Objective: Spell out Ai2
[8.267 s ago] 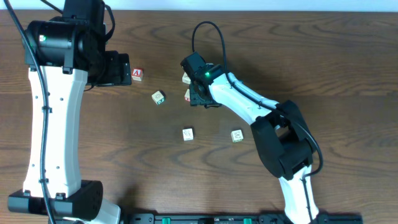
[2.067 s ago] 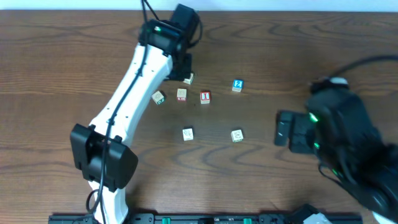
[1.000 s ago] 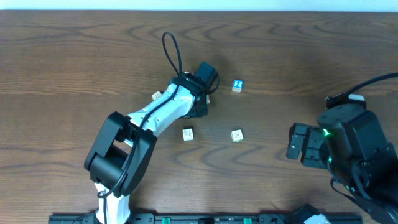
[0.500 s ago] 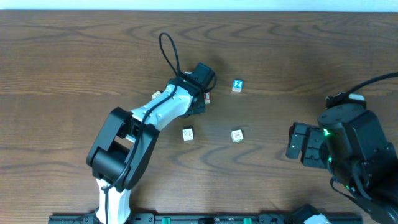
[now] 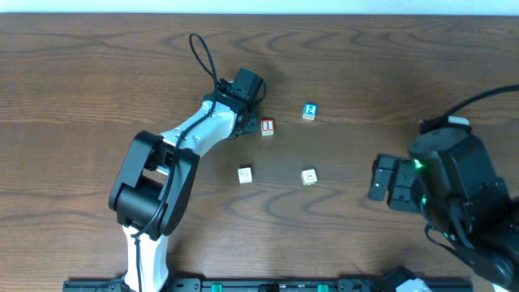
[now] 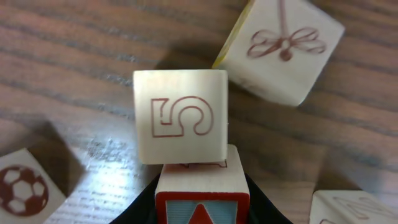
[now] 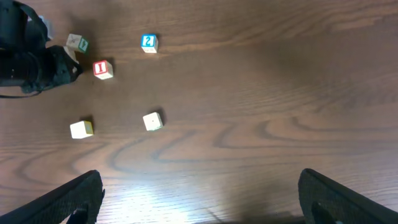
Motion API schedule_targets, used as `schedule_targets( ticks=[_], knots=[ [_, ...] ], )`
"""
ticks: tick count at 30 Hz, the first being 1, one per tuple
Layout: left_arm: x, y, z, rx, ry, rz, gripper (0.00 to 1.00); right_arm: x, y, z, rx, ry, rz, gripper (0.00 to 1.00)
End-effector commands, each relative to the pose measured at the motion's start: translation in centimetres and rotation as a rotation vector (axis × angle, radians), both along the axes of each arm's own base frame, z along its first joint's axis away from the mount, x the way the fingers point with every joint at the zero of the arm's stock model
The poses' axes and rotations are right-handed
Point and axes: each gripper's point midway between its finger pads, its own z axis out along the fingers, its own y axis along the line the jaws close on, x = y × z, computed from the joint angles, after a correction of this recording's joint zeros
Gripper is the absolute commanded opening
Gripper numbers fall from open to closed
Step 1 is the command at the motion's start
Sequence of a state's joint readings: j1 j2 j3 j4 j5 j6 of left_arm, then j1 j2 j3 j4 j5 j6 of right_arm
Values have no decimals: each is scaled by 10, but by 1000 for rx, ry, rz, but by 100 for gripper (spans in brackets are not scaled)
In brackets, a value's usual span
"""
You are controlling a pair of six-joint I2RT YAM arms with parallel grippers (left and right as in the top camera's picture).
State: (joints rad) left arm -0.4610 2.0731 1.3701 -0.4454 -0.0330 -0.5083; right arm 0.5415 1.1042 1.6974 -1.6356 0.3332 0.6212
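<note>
In the left wrist view, my left gripper (image 6: 202,204) is shut on the A block (image 6: 202,198), a red-bordered cube low over the table. Directly ahead of it lies a pale cube marked "5" (image 6: 181,116). From overhead the left gripper (image 5: 245,115) sits just left of the red I block (image 5: 267,126), and the A block is hidden under it. The blue 2 block (image 5: 309,111) lies further right, apart from the I block. My right gripper (image 5: 375,179) hangs open at the right, its fingers spread wide over bare wood (image 7: 208,205). It views the I block (image 7: 102,69) and the 2 block (image 7: 148,42) from afar.
A dragonfly cube (image 6: 280,50) and a soccer-ball cube (image 6: 25,190) lie close around the left gripper. Two pale cubes (image 5: 245,174) (image 5: 308,176) rest nearer the front. A cube with a green mark (image 7: 77,42) sits beside the left arm (image 7: 31,62).
The left gripper has moved left and slightly back, uncovering the I block. The right arm has shifted a little to the left.
</note>
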Motion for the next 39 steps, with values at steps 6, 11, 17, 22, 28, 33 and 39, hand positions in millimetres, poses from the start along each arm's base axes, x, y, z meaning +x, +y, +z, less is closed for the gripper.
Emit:
schedule_targets(
  ticks=[6, 11, 17, 22, 28, 33, 39],
  knots=[
    [1, -2, -11, 32, 46, -49, 22, 4, -1, 2, 19, -11, -45, 99],
    [-23, 3, -17, 40, 156, -38, 22, -1, -4, 9, 40, -46, -46, 99],
    [-29, -9, -17, -10, 177, -63, 23, -4, -4, 9, 50, -40, -43, 99],
    [-36, -23, -16, -80, 212, -97, 24, -4, -4, 8, 49, -38, -43, 99],
    [-44, -30, -16, -104, 241, -113, 26, -4, -4, 8, 47, -35, -43, 99],
    [-44, -29, -16, -93, 236, -123, 34, -5, -5, 7, 44, -31, -44, 99],
    [-39, -21, -17, -46, 212, -109, 40, -6, -5, 7, 43, -29, -43, 99]
  ],
)
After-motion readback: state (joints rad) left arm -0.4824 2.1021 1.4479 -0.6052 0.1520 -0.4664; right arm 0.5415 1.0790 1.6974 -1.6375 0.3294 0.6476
